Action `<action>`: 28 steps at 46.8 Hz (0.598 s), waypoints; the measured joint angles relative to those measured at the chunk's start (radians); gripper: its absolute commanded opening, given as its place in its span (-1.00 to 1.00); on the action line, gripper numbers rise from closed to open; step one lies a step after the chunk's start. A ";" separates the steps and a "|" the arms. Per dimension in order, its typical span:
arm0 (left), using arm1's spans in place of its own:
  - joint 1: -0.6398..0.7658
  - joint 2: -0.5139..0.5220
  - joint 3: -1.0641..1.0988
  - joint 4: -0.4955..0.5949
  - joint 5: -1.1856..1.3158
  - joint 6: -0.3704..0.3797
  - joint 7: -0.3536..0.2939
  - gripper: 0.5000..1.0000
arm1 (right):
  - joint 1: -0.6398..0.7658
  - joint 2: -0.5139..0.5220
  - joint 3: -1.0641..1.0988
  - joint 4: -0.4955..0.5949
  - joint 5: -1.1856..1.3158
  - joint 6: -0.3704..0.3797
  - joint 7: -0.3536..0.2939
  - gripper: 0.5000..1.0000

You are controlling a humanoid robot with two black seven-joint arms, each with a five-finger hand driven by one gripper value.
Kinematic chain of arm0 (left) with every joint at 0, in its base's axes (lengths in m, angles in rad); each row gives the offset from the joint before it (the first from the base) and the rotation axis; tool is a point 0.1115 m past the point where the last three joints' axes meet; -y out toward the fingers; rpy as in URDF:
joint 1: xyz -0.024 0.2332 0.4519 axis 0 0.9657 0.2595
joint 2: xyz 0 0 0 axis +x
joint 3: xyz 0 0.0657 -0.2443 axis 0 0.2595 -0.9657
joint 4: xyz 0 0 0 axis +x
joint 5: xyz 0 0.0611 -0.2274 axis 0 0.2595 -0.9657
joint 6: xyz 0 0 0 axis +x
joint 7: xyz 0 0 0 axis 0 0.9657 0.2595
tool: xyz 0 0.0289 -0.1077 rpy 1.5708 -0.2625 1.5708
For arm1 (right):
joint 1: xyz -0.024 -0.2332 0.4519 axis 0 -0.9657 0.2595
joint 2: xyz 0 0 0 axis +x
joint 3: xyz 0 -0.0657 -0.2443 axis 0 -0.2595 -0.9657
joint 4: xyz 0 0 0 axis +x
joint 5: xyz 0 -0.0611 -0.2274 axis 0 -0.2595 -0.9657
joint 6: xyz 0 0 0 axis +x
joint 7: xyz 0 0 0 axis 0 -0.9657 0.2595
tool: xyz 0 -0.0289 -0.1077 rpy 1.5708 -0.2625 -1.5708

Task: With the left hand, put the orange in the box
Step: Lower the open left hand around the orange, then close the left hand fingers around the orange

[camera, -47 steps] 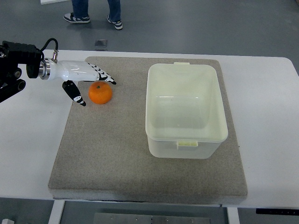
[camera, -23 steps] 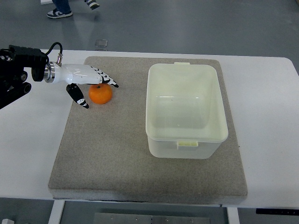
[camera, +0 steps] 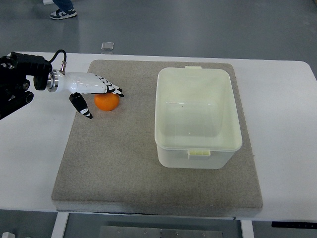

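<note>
An orange (camera: 107, 102) lies on the grey mat (camera: 148, 163), left of the box. My left hand (camera: 101, 99) hovers over it, white with black fingertips, fingers (camera: 113, 89) stretched across the fruit's top and the thumb (camera: 81, 106) hanging down on its left side. The hand is open, and the frame does not show whether it touches the orange. The pale cream box (camera: 198, 116) stands empty on the right half of the mat. The right arm does not show.
The mat covers the middle of a white table (camera: 282, 124). A person's shoes (camera: 63, 12) stand on the floor beyond the table's far edge. A small dark square (camera: 106, 46) lies on the floor there too.
My left hand has dropped lower over the orange, fingers now covering its top. The person beyond the table has walked to the left.
</note>
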State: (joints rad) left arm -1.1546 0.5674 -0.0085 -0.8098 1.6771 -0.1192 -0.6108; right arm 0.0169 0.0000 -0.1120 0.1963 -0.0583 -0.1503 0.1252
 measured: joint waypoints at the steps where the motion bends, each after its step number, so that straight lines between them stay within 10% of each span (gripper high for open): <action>1: 0.002 -0.001 0.000 0.000 0.000 0.000 0.000 0.94 | 0.000 0.000 0.000 0.000 0.000 0.000 0.000 0.73; 10: 0.004 -0.004 0.000 0.012 0.000 0.008 0.000 0.80 | 0.000 0.000 0.000 0.000 0.000 0.000 0.000 0.73; 28: 0.005 -0.046 0.001 0.073 0.004 0.090 0.000 -0.39 | 0.000 0.000 0.000 0.000 0.000 0.000 0.000 0.73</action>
State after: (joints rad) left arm -1.1498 0.5215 -0.0076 -0.7370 1.6807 -0.0294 -0.6108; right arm 0.0170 0.0000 -0.1120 0.1964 -0.0583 -0.1503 0.1255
